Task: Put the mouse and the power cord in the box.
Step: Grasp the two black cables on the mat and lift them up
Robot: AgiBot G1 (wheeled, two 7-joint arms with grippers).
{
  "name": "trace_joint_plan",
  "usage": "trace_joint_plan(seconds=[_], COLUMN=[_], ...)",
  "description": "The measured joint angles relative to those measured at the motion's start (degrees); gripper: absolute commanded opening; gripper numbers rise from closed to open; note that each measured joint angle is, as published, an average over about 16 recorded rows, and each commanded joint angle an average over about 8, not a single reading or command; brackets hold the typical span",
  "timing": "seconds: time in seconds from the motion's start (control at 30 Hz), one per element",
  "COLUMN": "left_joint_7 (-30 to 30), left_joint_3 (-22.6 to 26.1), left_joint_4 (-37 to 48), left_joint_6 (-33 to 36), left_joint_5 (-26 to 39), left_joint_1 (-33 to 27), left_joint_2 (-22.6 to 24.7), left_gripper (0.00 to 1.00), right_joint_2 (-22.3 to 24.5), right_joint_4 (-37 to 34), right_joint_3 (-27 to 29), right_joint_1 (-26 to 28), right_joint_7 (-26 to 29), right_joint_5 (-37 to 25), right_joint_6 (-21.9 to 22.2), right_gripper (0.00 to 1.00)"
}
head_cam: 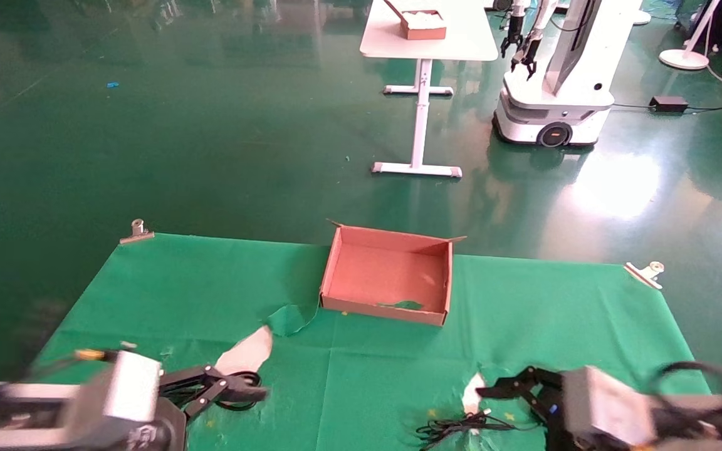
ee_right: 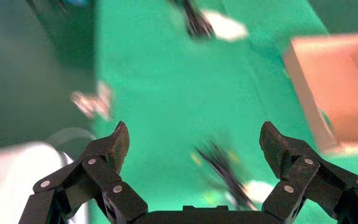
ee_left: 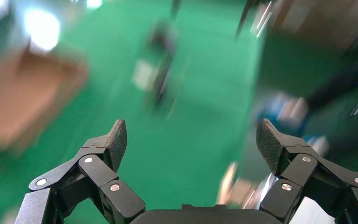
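Green cloth point(head_cam: 524, 300) covers the bench, pinned by metal clips at its far corners point(head_cam: 137, 230). On it, at the middle toward the far edge, sits the box point(head_cam: 387, 275), brown cardboard with low walls, open and with nothing of the task inside.

At the near left, the left gripper point(head_cam: 235, 385) hangs low over the cloth, its jaws spread wide with nothing between them, as the left wrist view shows point(ee_left: 191, 140). Just beside its tips lies a dark loop that looks like the power cord point(head_cam: 239, 391), partly hidden by the fingers, next to a pale patch point(head_cam: 248, 352) in the cloth.

At the near right, the right gripper point(head_cam: 502, 389) also hovers low, jaws released and holding nothing point(ee_right: 193, 137). Near its tips a tangle of thin black wire point(head_cam: 461, 427) lies on the cloth by a small white patch point(head_cam: 474, 391); the mouse body itself cannot be made out. Both bundles lie well apart from the box.

Beyond the bench, on the green floor, stand a white table point(head_cam: 427, 37) and another robot point(head_cam: 555, 81).
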Motion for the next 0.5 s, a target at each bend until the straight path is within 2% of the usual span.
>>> trace_joint_plan(seconds=[0.13,0.23,0.5], left_joint_7=[-2.46,-3.83,-5.88], left_joint_3=[3.20,4.79,7.76], left_joint_4=[-0.18,0.01,1.83], left_joint_6=[-1.52,-2.40,-4.87], left_joint_5=[10.01,15.19,24.49], left_joint_1=[-3.60,-5.53,-6.85], left_joint_2=[1.66,2.91,5.72], left_gripper=[1.00,1.00,1.00], right_joint_2=[-1.02,-1.83,-2.42], right_joint_4=[0.30,0.22,0.01], right_joint_3=[-2.12,-3.09,-3.88], right_joint_1=[1.71,2.74,3.24], right_joint_7=[1.19,1.95,2.77], right_joint_5=[-6.53,-9.31,-11.23], right_joint_6=[1.86,2.57,2.91], right_gripper=[1.00,1.00,1.00])
